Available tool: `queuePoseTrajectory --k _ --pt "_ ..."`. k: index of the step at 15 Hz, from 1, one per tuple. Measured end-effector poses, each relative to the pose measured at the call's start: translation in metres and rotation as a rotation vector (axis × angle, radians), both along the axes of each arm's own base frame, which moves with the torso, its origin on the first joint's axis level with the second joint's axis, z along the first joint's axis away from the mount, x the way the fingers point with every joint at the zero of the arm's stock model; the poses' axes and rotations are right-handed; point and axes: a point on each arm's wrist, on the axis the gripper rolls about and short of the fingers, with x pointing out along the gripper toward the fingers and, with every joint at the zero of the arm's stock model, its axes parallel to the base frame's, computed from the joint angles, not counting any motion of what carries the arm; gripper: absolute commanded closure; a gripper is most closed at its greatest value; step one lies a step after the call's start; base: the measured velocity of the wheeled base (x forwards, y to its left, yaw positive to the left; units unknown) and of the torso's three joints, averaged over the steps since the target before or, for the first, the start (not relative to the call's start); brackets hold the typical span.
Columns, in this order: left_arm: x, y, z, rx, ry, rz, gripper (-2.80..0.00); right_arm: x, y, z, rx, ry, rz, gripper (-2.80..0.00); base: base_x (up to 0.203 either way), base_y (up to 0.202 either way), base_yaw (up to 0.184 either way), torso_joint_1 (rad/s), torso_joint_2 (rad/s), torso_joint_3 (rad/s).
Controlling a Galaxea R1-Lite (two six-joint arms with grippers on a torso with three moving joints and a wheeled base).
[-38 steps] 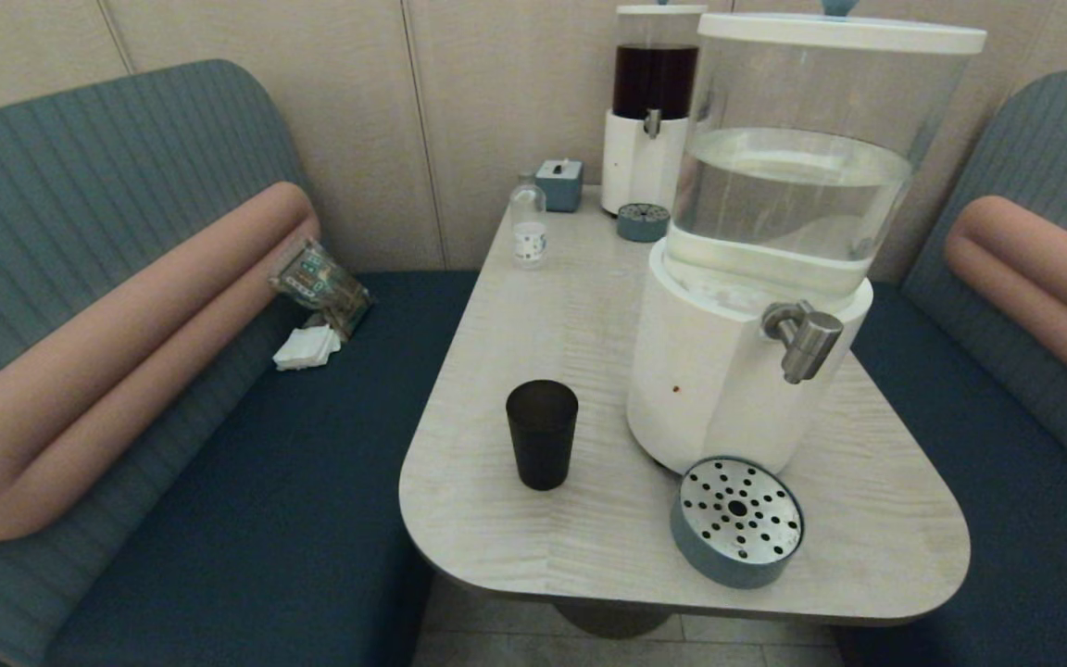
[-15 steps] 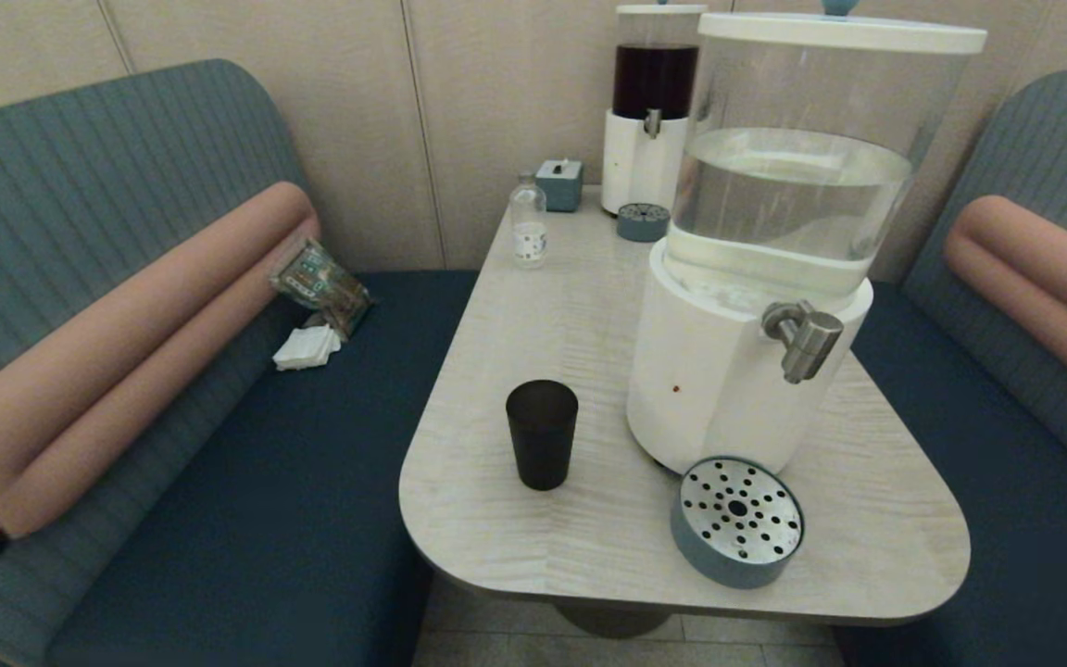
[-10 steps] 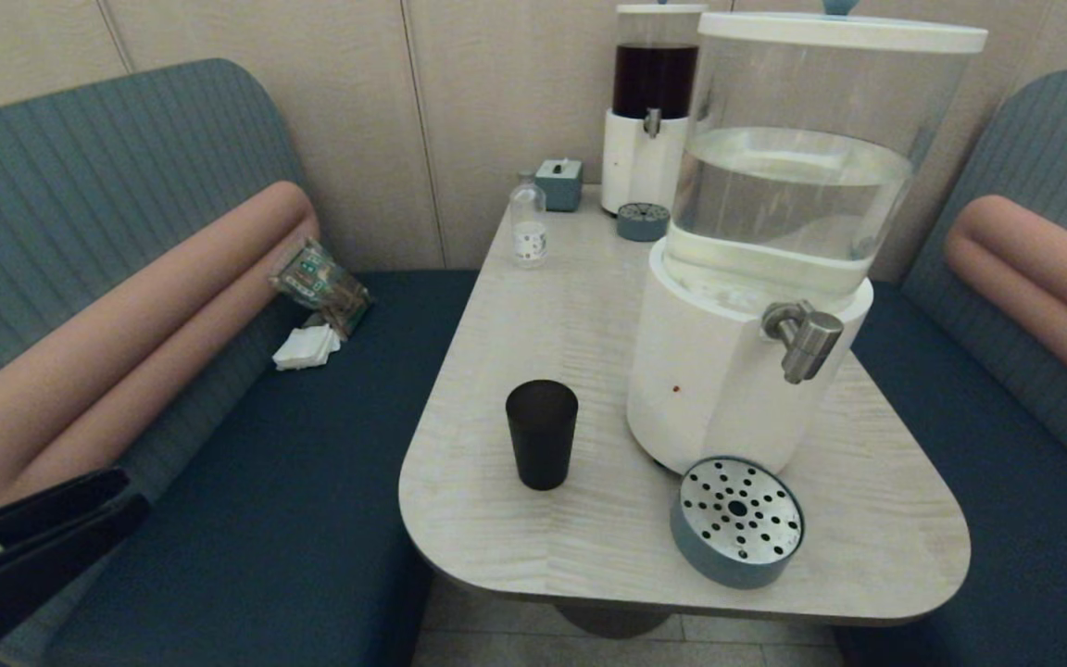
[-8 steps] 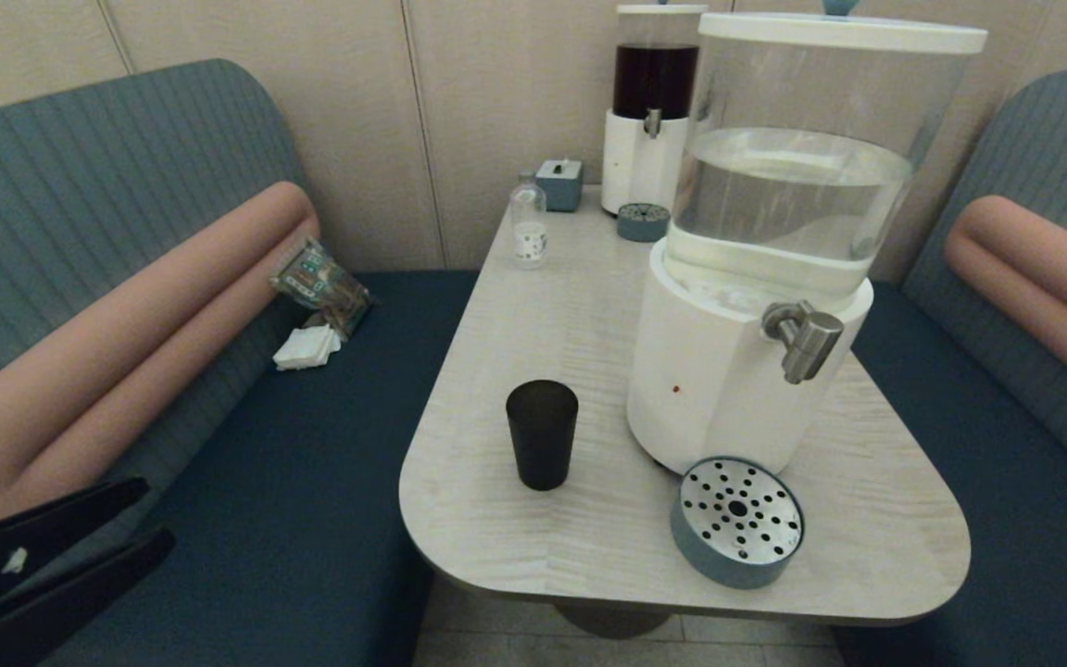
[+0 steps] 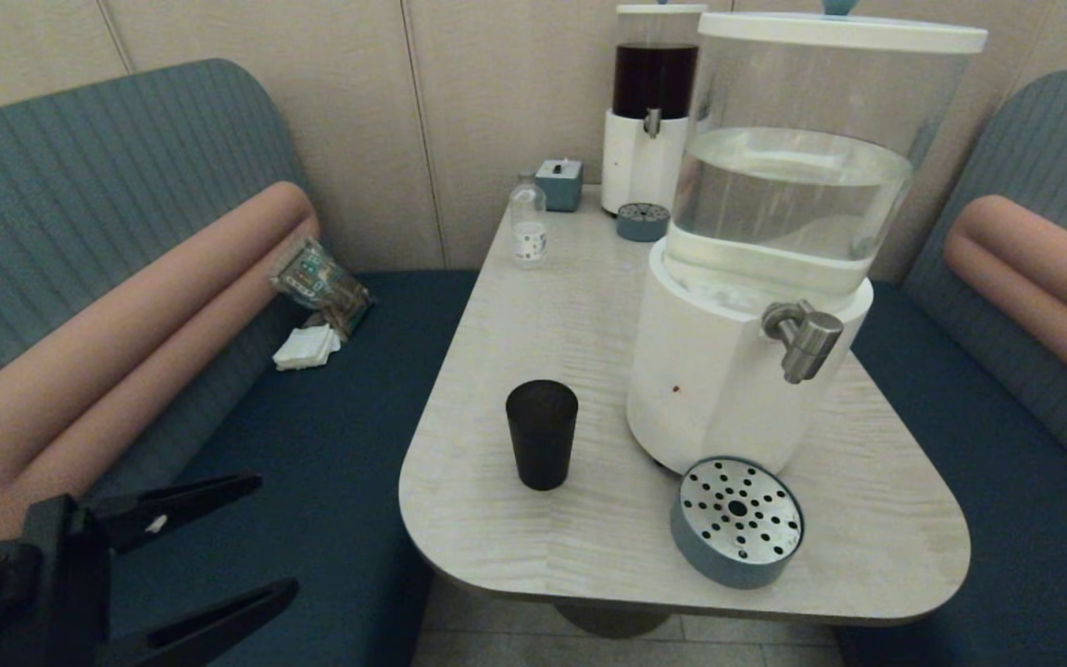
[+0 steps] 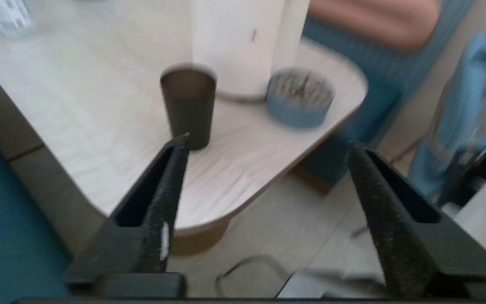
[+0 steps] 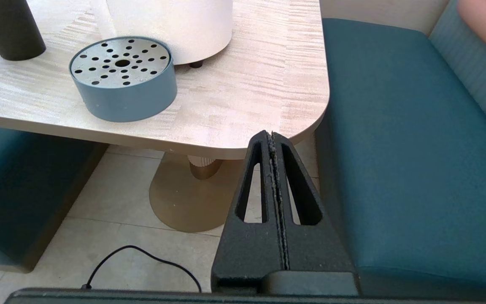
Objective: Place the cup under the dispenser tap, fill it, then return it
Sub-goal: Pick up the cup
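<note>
The dark cup [image 5: 542, 434] stands upright on the pale table [image 5: 515, 306], just left of the big clear-tank dispenser's white base [image 5: 728, 371]. The brushed-metal tap [image 5: 804, 341] juts from that base over a round blue drip tray [image 5: 737, 522]. My left gripper [image 5: 269, 535] is open and empty, low over the left bench seat, well left of the cup. In the left wrist view the cup [image 6: 189, 108] stands beyond the open left gripper [image 6: 268, 141]. My right gripper [image 7: 271, 136] is shut and empty, parked below the table's near right corner; the cup's base [image 7: 9, 29] shows at the upper left of the right wrist view.
A slimmer dark-liquid dispenser [image 5: 652, 111], its small drip tray [image 5: 643, 221], a blue box [image 5: 559, 183] and a small clear bottle [image 5: 528, 222] stand at the table's far end. Snack packets [image 5: 320, 283] and a napkin [image 5: 306, 346] lie on the left bench. A cable [image 7: 141, 257] lies on the floor.
My left gripper has come into the head view from the lower left, moved right toward the table and opened wide. Cup, dispenser and right arm have not moved.
</note>
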Motion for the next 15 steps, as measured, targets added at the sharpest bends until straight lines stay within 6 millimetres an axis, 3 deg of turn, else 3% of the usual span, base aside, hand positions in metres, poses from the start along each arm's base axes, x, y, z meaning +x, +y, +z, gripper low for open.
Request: queuePoseTrajectory --k 4,7,15 --pt "0.044 -0.003 -0.015 0.024 0.024 -0.046 -2.8 0.0 0.0 0.0 0.0 0.0 0.0 0.0 0.0 0.0 0.0 0.0 0.0 0.0" --pt "0.082 -0.005 -0.04 0.002 0.032 -0.096 -2.8 0.0 0.0 0.0 -0.001 0.0 0.001 0.0 0.0 0.0 0.0 0.0 0.0 0.0" --pt "0.171 -0.005 -0.084 -0.018 0.024 -0.214 -2.8 0.0 0.0 0.0 0.0 0.0 0.0 0.0 0.0 0.0 0.0 0.0 0.0 0.0"
